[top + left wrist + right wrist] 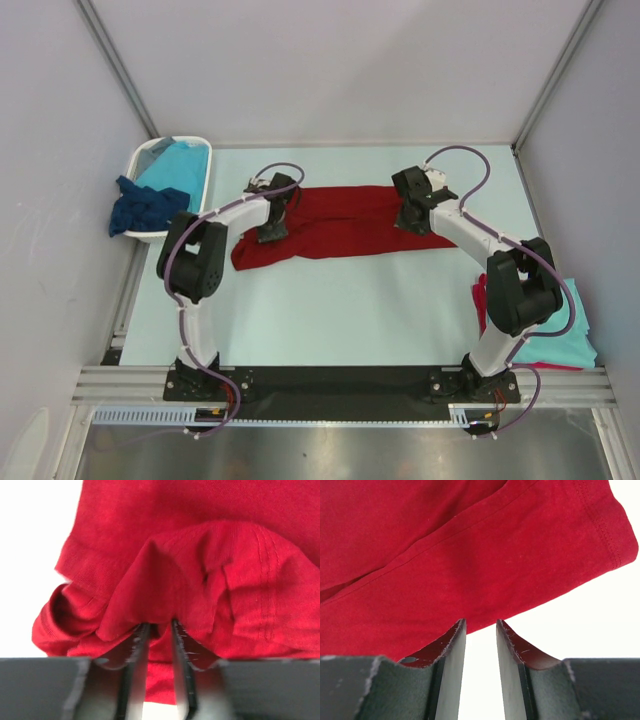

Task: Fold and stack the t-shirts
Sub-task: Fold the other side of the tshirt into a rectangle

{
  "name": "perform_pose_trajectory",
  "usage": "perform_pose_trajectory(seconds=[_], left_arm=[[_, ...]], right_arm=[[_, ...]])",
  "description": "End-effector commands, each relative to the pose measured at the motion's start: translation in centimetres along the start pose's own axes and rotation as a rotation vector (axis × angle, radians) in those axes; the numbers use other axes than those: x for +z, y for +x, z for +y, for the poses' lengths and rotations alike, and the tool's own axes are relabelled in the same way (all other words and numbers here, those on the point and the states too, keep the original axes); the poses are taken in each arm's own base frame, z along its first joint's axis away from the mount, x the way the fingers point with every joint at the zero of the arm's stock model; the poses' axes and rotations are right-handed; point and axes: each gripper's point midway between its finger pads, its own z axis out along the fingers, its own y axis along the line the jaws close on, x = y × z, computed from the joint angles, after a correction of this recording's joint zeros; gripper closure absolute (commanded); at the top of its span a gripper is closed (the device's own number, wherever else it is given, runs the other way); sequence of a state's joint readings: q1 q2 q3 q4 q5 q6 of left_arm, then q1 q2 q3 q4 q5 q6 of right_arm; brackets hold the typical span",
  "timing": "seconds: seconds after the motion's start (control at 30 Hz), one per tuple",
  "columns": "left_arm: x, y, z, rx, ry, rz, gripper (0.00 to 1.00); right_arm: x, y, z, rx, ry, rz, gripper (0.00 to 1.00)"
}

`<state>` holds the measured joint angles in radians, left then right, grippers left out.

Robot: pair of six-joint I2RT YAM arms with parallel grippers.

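Left pincer [159, 625] half-closed around bunched dark red t-shirt [200, 570], grip uncertain; right pincer [481, 625] half-open, empty, beside its hem. Limp, light cloth: pinch edges.

The counter [330, 305] holds a red shirt [340, 225] in the middle, a white basket [145, 152] at ten o'clock and folded shirts [560, 345] at four o'clock.

Top cam is looking down from behind over pale flat table [350, 300]; both wrist cams are facing dark red cloth t-shirt [340, 225] close-up, shared w/ top.
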<state>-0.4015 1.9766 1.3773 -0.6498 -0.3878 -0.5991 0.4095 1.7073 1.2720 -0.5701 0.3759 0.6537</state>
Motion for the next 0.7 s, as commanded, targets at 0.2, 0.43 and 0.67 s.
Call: perform_pose_trajectory(seconds=[0.2, 0.43, 0.67], left_arm=[[-1.0, -3.2, -1.1, -0.016, 0.011, -0.065, 1.0], [-4.4, -5.7, -0.3, -0.054, 0.027, -0.153, 0.99], [-5.9, -6.5, 0.0, -0.07, 0.041, -0.181, 0.97]], right_arm=[[0.0, -0.1, -0.2, -0.005, 0.014, -0.01, 0.64], [0.3, 0.2, 0.3, -0.008, -0.003, -0.004, 0.64], [2.2, 2.3, 0.5, -0.035, 0.01, 0.05, 0.89]])
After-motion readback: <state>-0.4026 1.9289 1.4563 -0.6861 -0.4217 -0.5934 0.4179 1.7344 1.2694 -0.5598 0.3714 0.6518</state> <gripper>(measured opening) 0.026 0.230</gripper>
